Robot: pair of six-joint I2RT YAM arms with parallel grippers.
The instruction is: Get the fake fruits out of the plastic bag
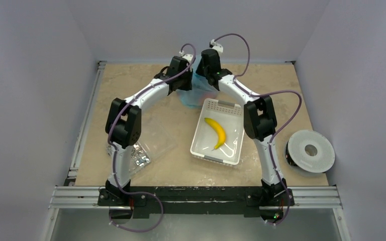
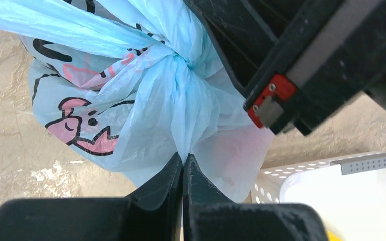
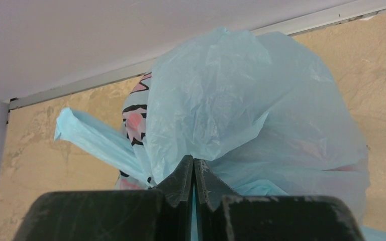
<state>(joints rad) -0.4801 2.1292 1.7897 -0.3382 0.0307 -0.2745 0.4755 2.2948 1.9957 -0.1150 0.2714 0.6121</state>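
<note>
on the tabletop a white basket is set right of centre, with only a yellow banana in it. the plastic bag is found at the far middle, just beyond the basket's far left corner, between the two arm ends. it is tied shut, its handles drawn into a knot. the fake fruits are hidden inside, so none can be made out. the left tool is clamped on a pleat of film below the knot, its fingers pressed together on it. the right tool is likewise pinched shut on a fold of the bag from the right side. the step in hand is judged to be the opening of the bag, and no fruit has been taken out. next, the two pinched folds would need to be drawn apart gently, so that the knot is loosened or the thin film parted without the bag being dragged away.
</note>
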